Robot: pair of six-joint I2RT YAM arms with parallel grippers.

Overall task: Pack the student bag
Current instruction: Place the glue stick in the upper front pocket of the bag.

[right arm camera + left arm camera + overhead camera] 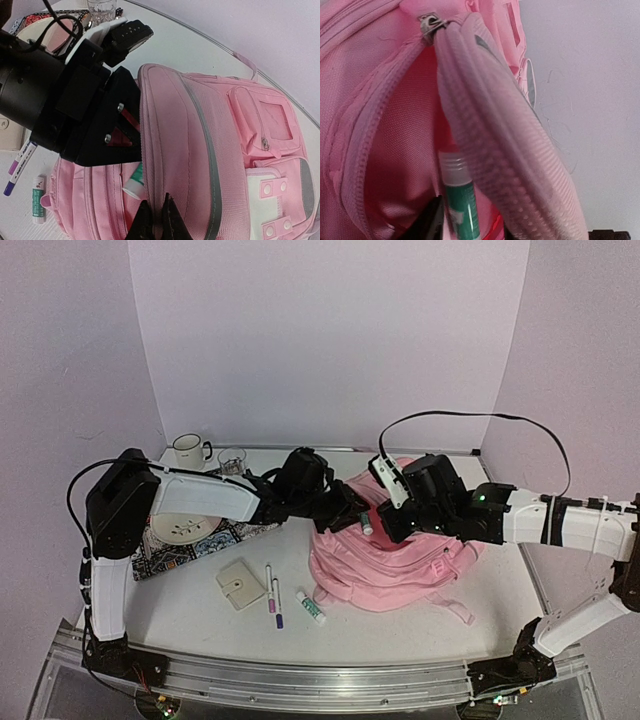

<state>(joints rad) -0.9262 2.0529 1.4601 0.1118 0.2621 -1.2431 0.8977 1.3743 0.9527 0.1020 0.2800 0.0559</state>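
The student bag (395, 575) lies right of the desk's middle, nearer the right edge, with its main zip opening parted. The right gripper (159, 220) is pinched onto the flap edge of that opening and holds it up. The left gripper (360, 519) is open around a green glue stick (461, 200), cap first at the mouth, just being let go.

Packing looks to be at an early or middle stage. What already sits inside the bag cannot be seen. Unpacked, toward the near edge and left of the bag, lie a wallet (240, 584), two markers (277, 605) and a second glue stick (310, 607).
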